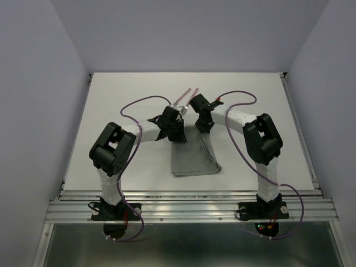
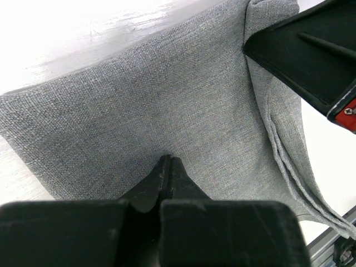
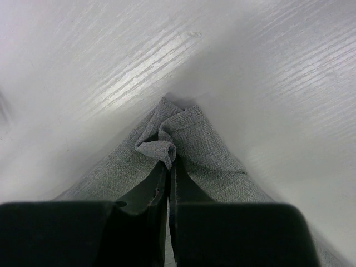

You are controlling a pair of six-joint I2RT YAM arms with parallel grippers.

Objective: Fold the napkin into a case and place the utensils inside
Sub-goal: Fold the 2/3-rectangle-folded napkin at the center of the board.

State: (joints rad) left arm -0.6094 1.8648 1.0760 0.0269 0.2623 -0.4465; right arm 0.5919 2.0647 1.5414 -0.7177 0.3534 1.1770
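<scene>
Folding step — right pincer (image 3: 169, 164) clenched on bunched napkin (image 2: 167, 100) corner; left pincer (image 2: 168, 161) clenched, tips on cloth. Next, likely — carry corner across.

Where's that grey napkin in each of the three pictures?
Top external: the napkin lies mid-picture on the white table.
Left wrist: it fills most of the frame.
Right wrist: lower centre, with its bunched corner pinched by the right gripper.
Shared landmark: the white table, visible beside the napkin in all three.
</scene>
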